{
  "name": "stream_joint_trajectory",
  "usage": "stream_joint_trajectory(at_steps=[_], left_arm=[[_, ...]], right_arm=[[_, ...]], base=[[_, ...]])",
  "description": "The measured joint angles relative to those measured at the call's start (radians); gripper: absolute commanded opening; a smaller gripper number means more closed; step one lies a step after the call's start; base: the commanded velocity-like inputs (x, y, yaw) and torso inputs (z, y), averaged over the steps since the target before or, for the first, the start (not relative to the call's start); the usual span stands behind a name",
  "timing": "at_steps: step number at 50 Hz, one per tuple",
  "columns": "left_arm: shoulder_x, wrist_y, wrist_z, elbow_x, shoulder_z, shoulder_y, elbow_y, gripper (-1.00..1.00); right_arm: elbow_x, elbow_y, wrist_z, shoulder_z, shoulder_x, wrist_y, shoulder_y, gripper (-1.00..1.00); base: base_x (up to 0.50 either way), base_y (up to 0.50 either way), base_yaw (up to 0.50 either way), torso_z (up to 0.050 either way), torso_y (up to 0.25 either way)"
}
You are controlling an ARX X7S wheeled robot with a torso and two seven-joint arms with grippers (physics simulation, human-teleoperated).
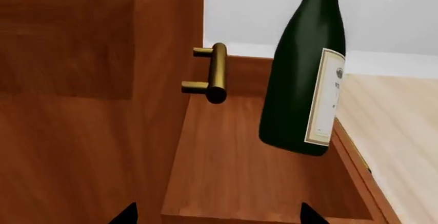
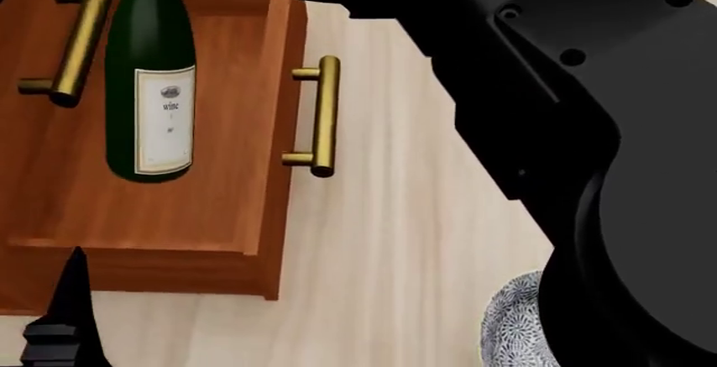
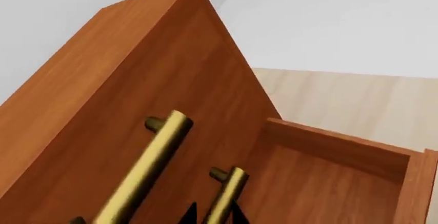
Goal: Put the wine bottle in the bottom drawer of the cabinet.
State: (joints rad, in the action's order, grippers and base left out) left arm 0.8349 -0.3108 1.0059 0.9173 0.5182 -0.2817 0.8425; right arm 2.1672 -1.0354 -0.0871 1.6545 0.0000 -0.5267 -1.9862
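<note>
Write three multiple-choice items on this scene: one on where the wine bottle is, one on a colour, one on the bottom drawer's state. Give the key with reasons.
1. Where is the wine bottle?
A. Over the open bottom drawer
B. Lying on the floor
C. On top of the cabinet

2. What colour is the bar handle on the drawer's front?
A. Black
B. Brass
C. White

3. What state is the bottom drawer in?
A. Shut
B. Taken out of the cabinet
C. Pulled open

Key: 1 A, the head view shows the bottle over the drawer's floor; whether it touches cannot be told. 2 B, the bar shines yellow-gold. 3 C, its box juts out with the inside bare.
</note>
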Motion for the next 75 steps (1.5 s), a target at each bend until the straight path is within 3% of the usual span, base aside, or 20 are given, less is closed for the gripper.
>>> stream_joint_trajectory(at_steps=[38, 75], left_arm=[[0.0, 0.029, -0.016, -0.005, -0.004, 0.016, -0.001, 1.0], [0.001, 0.035, -0.017, -0.01, -0.003, 0.02, -0.004, 1.0]], right_arm=[[-0.003, 0.032, 0.049, -0.004, 0.0, -0.073, 0.024, -1.0], [-0.067, 0.011, 0.071, -0.108, 0.009, -0.115, 0.039, -1.0]], base=[[0.0, 0.0, 0.0, 0.0, -0.028], [0.0, 0.0, 0.0, 0.0, -0.019]])
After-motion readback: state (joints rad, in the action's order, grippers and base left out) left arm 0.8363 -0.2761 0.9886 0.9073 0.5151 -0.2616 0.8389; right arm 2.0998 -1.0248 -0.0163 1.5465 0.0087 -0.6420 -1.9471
